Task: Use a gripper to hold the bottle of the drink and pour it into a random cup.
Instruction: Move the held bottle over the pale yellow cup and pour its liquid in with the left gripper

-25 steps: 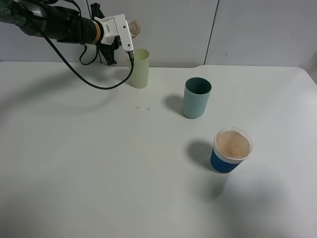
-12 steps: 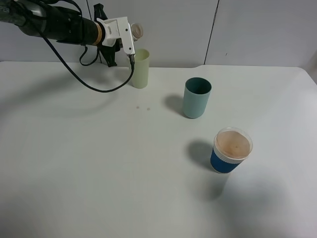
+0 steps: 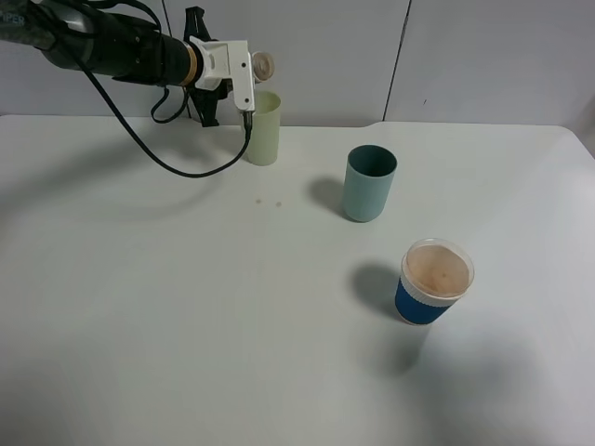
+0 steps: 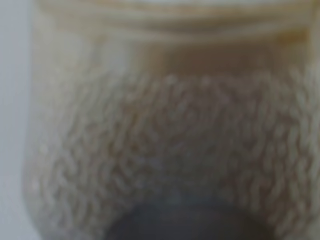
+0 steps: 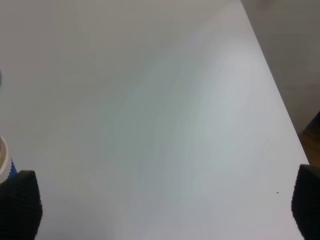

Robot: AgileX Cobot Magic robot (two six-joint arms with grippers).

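Overhead, the exterior high view shows a smooth white table (image 3: 186, 307) set against pale wall panels. The left arm, a black cylinder with an orange band and a white bracket (image 3: 226, 63), reaches in from the upper left. A black cable (image 3: 158, 158) hangs from it in a loop.

The left gripper (image 3: 249, 67) is clamped on the bottle (image 3: 263, 64). Only the round, pinkish mouth end of the bottle shows past the bracket. It hangs directly above the rim of the cup (image 3: 263, 130), a tall, slim, slightly tapered pale yellow-green tumbler standing at the far edge of the table.

A teal tumbler (image 3: 369, 184) stands well apart to the right of the cup. A wider paper cup (image 3: 435, 282), with a blue wall and a white rim, stands nearer the camera and contains a pale brown liquid.

The left wrist view is out of focus and filled by the bottle (image 4: 170, 135). Its clear plastic wall is coated inside with a wrinkled, foamy tan film, and ridged neck rings lie at one end. A dark rounded shape at the frame edge cannot be identified.

The right wrist view shows bare matte table surface (image 5: 165, 100). The right gripper (image 5: 163, 199) has its jaws spread wide and holds nothing. Its textured black pads (image 5: 20, 202) sit at opposite edges of the frame. A sliver of the paper cup (image 5: 3, 152) shows beside one pad.
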